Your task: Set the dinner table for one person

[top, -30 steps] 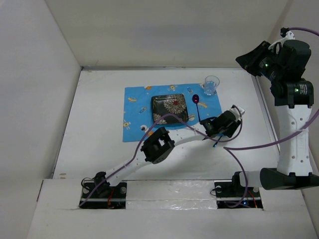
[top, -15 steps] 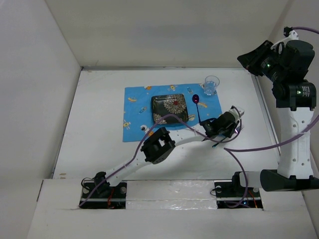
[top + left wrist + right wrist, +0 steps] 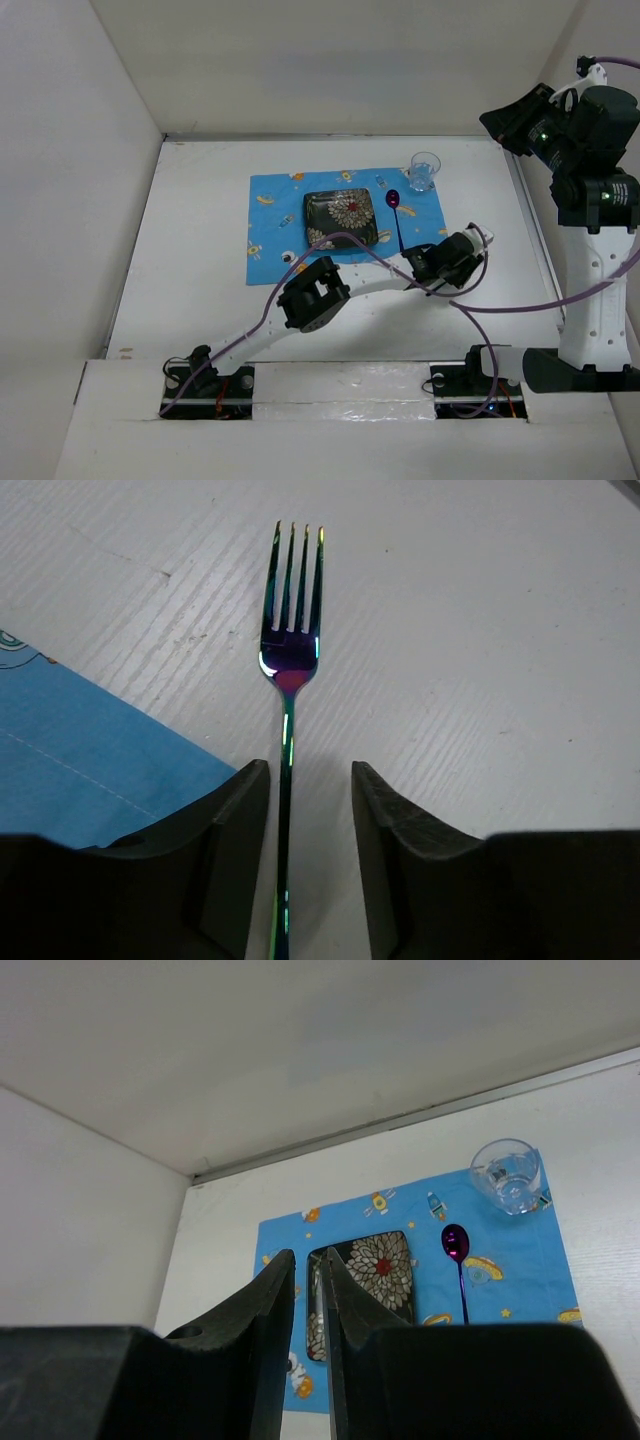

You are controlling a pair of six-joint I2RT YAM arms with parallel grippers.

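Wide bare bench [image 3: 190, 250] lies left of the cloth [image 3: 270, 215]; in front of it, the left arm [image 3: 370, 285] stretches across, with glass [image 3: 424, 172] and spoon [image 3: 392, 199] crowding the far corner.

No readable text, no labels, brands, numbers or signs in view

Fork [image 3: 291, 660] handle's end beyond bottom edge
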